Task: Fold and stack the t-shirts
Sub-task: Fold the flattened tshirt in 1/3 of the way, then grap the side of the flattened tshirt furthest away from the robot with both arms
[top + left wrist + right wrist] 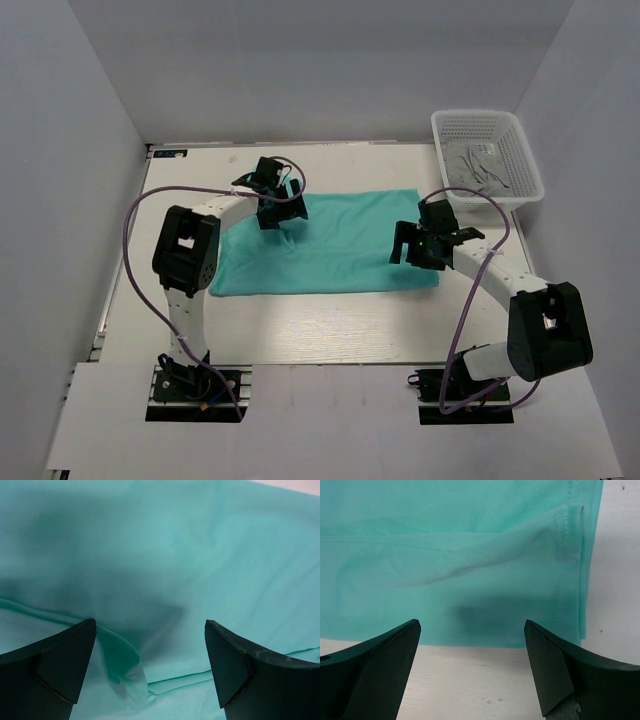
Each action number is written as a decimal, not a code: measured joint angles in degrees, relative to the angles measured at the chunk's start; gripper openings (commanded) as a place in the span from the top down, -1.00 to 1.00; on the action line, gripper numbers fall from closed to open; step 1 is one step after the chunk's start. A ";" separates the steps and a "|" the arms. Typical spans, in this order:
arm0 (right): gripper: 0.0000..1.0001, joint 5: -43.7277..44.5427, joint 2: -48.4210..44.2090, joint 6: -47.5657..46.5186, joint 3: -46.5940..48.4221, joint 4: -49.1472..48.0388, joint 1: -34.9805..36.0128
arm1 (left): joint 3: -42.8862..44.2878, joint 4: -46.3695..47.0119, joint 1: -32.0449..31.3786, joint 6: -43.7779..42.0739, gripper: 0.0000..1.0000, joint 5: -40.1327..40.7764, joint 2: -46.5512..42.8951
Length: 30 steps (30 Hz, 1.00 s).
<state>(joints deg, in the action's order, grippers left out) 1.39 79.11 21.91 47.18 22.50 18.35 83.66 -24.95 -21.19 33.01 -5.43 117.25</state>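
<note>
Your left fingers [60, 665] stand wide apart and empty over a ridge of cloth at the far left of the t-shirt [340, 245]. Your right fingers [375, 670] gape empty above its near right corner. Both look placed to pinch for a fold. The t-shirt lies spread mid-bench [330, 335].

A robotics lab cell: bare grey walls [60, 150] box in a pale table [330, 330] on three sides. The left arm [190, 250] and right arm [530, 320] are bolted to plates [225, 385] at its near edge, with purple cables [128, 228] looping from them. A shirt [340, 250] and a white mesh basket [487, 125] lie on it.
</note>
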 measured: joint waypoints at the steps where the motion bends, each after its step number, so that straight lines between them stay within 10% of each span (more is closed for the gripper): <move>1: -0.81 0.17 0.00 0.00 0.04 0.04 0.00 | 0.50 -0.04 0.00 -0.31 -0.99 -0.13 0.13; 15: -0.81 7.32 11.82 -0.33 21.09 -1.07 0.00 | 12.35 -2.80 1.22 -4.70 -0.99 18.62 -4.79; 22: -0.81 15.30 30.40 -1.16 41.51 -1.11 -0.83 | 40.17 -9.92 4.72 -6.32 -0.99 24.68 10.93; 30: -0.81 16.85 46.62 -1.44 55.71 0.74 -3.72 | 40.44 -7.76 8.00 -10.84 -0.99 23.80 22.45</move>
<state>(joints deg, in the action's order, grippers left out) 18.24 125.73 20.47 102.89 23.24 14.63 124.09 -32.71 -13.19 22.17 18.37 139.70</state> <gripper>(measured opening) 0.904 0.995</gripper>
